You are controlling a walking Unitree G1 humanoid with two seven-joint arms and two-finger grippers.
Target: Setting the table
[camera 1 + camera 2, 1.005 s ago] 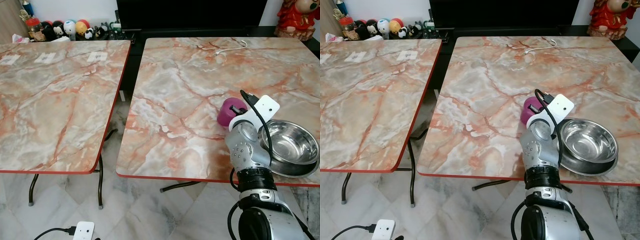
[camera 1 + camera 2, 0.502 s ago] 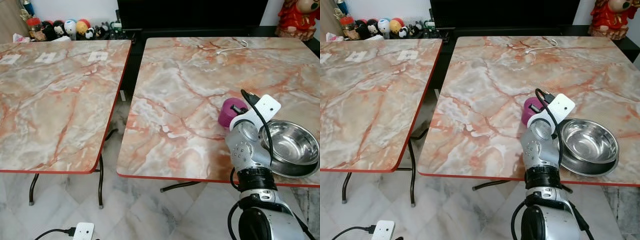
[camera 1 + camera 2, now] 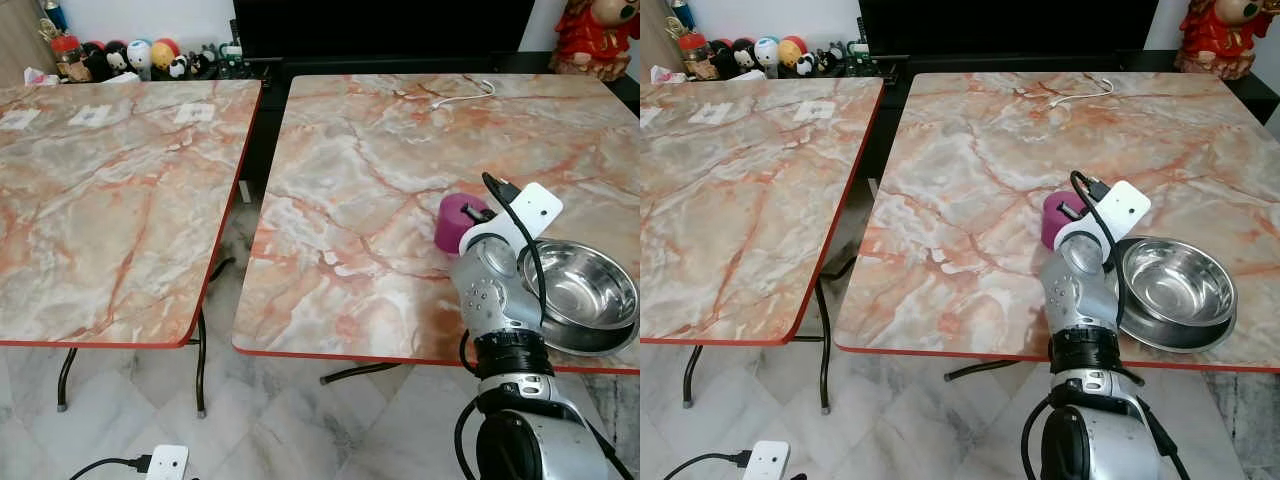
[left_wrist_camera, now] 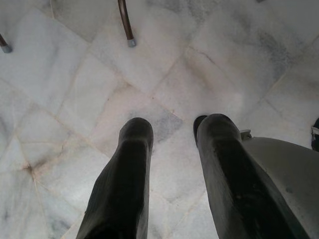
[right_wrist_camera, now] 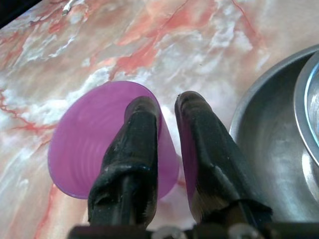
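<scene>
A purple plastic cup (image 3: 455, 222) stands on the right marble table (image 3: 380, 180), just left of a steel bowl (image 3: 585, 290) that sits on a steel plate (image 3: 600, 342). My right arm (image 3: 495, 300) reaches up over the table's front edge to the cup. In the right wrist view my right gripper (image 5: 167, 107) is open around the cup's wall (image 5: 84, 144), one finger over the cup's mouth and the other outside it. The plate's rim (image 5: 264, 134) lies close beside the fingers. My left gripper (image 4: 172, 129) hangs open over the floor.
A second marble table (image 3: 100, 200) stands to the left across a narrow gap. A white cable (image 3: 462, 96) lies at the right table's far side. Toys (image 3: 130, 55) and a red figure (image 3: 590, 35) line the back. The white camera mount on my left wrist is above the floor.
The right wrist and the purple cup have barely moved. The left arm has stayed put.
</scene>
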